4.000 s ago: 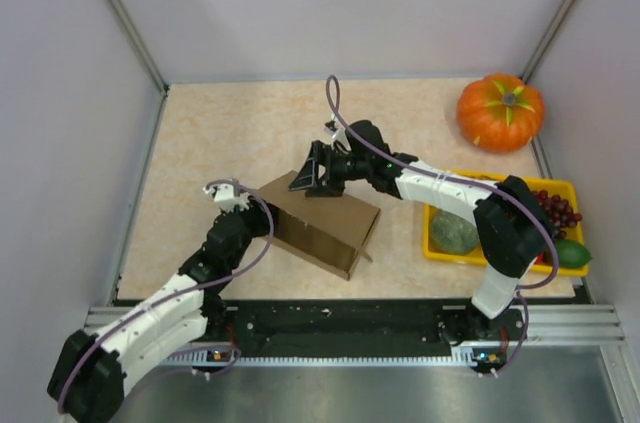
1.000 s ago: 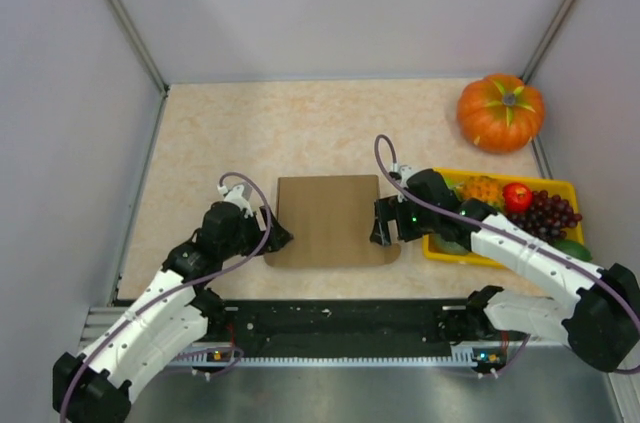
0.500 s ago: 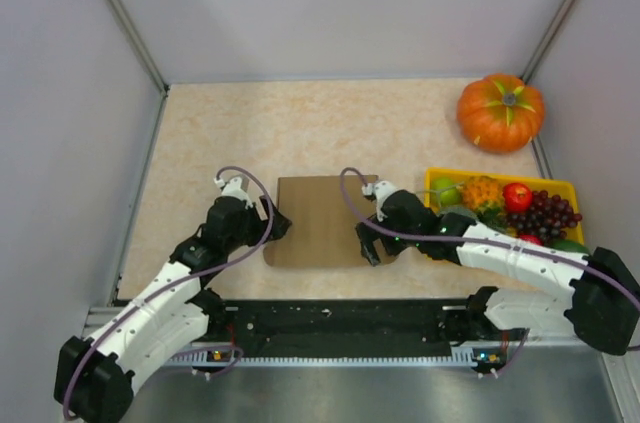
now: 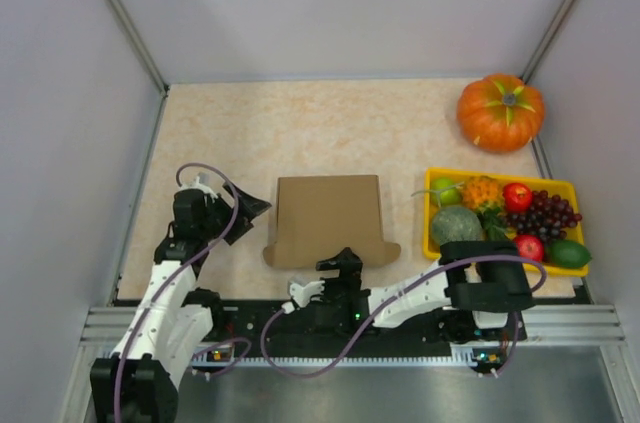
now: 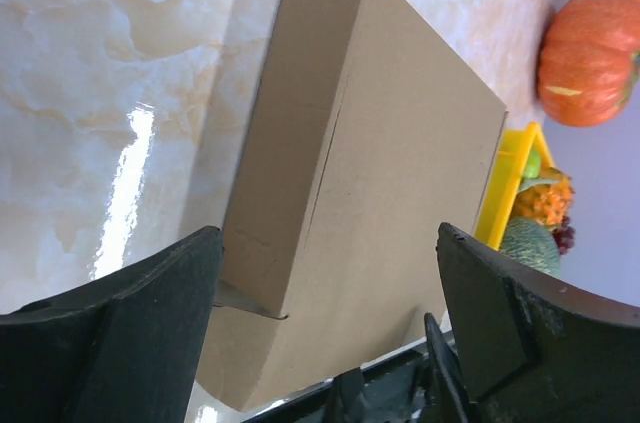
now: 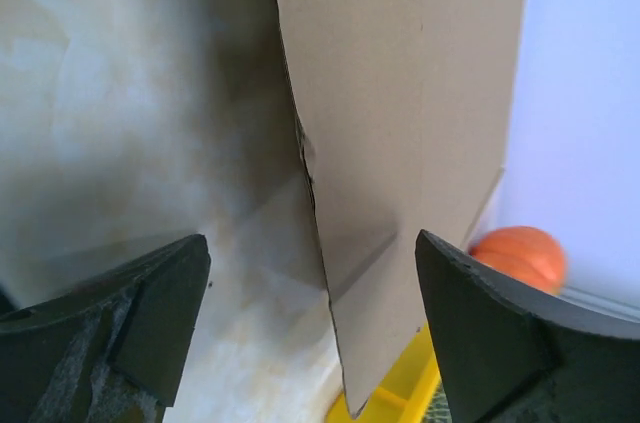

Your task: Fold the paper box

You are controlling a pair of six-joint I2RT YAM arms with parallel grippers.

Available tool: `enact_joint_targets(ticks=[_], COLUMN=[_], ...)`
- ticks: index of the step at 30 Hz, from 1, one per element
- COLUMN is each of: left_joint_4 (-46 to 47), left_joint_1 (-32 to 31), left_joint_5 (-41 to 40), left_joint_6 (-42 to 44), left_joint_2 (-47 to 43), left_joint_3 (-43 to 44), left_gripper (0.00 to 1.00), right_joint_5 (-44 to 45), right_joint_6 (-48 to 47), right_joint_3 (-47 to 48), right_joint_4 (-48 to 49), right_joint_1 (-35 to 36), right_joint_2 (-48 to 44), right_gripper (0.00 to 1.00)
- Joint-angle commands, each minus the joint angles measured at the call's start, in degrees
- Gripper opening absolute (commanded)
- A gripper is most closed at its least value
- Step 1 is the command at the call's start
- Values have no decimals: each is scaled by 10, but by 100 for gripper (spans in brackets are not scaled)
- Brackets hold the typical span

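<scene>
Paper box [image 4: 328, 215], matte brown cardboard, rounded flaps, left claw [image 4: 258, 207] and right claw [image 4: 347, 259] gaping

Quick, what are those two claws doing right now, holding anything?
Left gripper: open, holding nothing.
Right gripper: open, holding nothing.

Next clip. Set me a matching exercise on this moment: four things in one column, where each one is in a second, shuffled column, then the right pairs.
Things:
1. paper box
2. pumpkin
3. yellow tray
4. left gripper

Places:
A. open, just left of the paper box
B. far right corner
C. centre, near the front edge
D. right side, holding fruit

Pairs: 1-C, 2-B, 3-D, 4-A
</scene>
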Motion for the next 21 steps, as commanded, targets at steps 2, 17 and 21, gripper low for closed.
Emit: enact_joint_targets(ticks=[2,17,21], left_joint_4=[-9,119,198], left_joint_1=[39,61,62], left_joint_5=[79,119,182], left_joint_6=[-34,-59,-58], left_joint_2=[27,98,147], left_joint_3=[7,-59,-84], left_gripper=[93,98,98], right_joint_5=[157,148,132], right_joint_6=[-120,-198,-200], right_joint_3=[20,-47,-63], right_joint_4=[134,249,257], right_joint_1=[13,-5,-11], right_joint_2=[56,13,-22], right_gripper=[75,0,0])
